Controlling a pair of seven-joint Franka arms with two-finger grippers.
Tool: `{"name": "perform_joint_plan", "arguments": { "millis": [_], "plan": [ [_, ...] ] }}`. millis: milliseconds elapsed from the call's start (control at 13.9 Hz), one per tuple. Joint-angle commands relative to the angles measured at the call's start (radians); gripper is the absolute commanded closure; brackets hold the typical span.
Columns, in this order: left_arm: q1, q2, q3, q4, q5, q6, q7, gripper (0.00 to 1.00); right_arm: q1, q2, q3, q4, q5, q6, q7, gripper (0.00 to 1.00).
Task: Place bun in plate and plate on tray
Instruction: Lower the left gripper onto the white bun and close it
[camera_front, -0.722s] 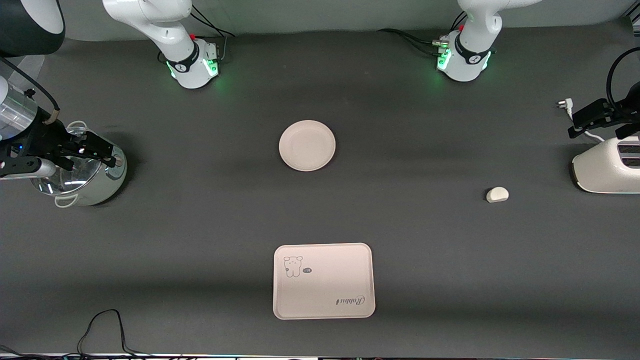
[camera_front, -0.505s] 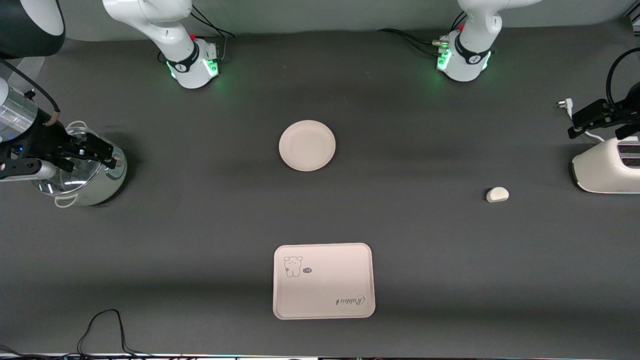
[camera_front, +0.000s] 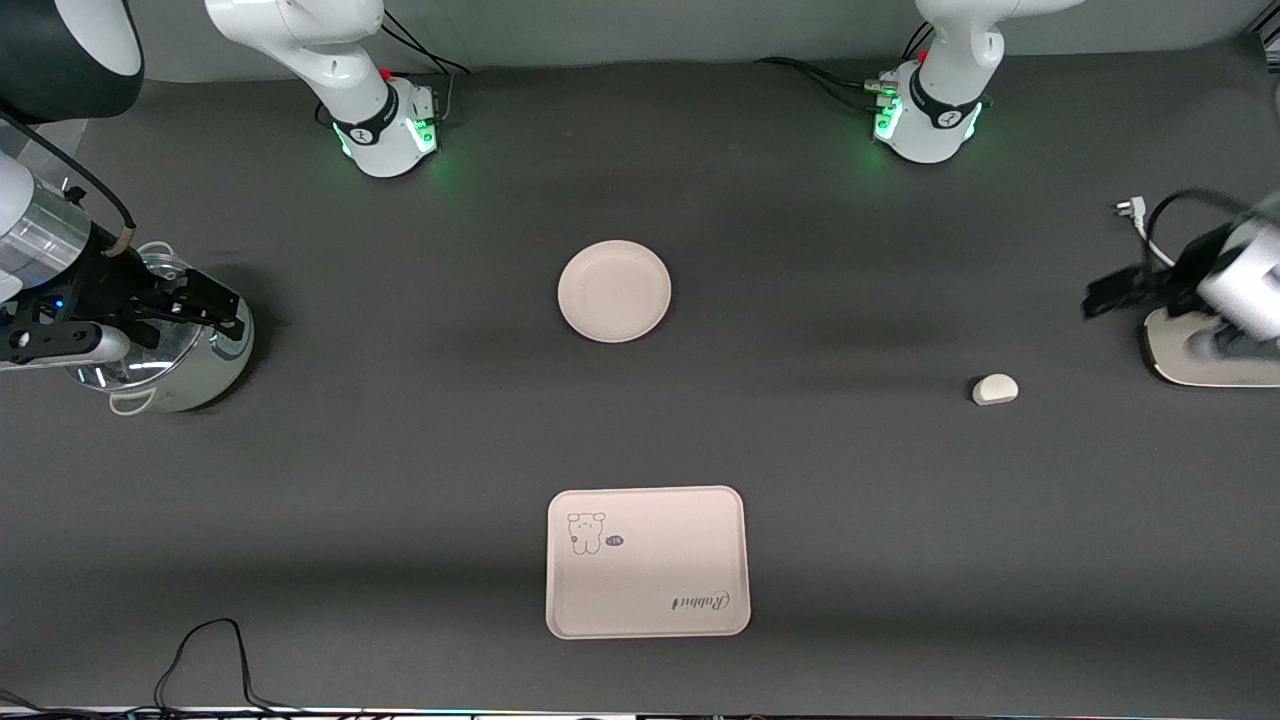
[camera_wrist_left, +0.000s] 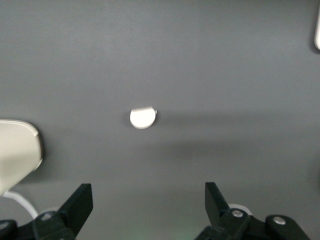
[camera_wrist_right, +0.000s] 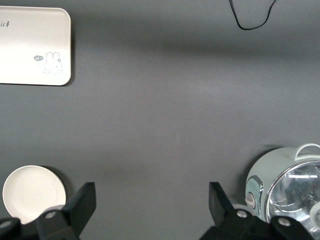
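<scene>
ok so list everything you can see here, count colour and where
bun: 1, off-white, on the table toward the left arm's end
plate: 1, cream-beige, mid-table, empty
tray: 1, cream-beige, nearer the front camera than the plate, empty
pot: 1, white with glass lid, at the right arm's end
toaster: 1, white, at the left arm's end
left gripper: 1, black, open, over the toaster's edge, bun in its wrist view
right gripper: 1, black, open, over the pot
</scene>
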Motion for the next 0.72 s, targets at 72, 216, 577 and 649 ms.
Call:
{"name": "perform_joint_plan", "arguments": {
  "millis": [72,216,577,649],
  "plan": [
    [-0.026,-0.015,0.006,-0.316,0.016,0.396,0.045,0.0,0.005,0.02,0.0,0.029,-0.008,-0.005,0.021,0.0],
    [-0.024,0.044,0.006,-0.431,0.014,0.611,0.045,0.0,0.006,0.021,0.002,0.026,-0.008,0.0,0.021,0.0],
    [-0.018,0.234,0.006,-0.579,0.014,1.031,0.143,0.0,0.005,0.03,0.0,0.025,-0.005,0.021,0.021,0.0],
    [-0.015,0.267,0.006,-0.588,0.016,1.075,0.156,0.0,0.003,0.03,0.0,0.026,-0.005,0.021,0.021,0.0]
  ]
}}
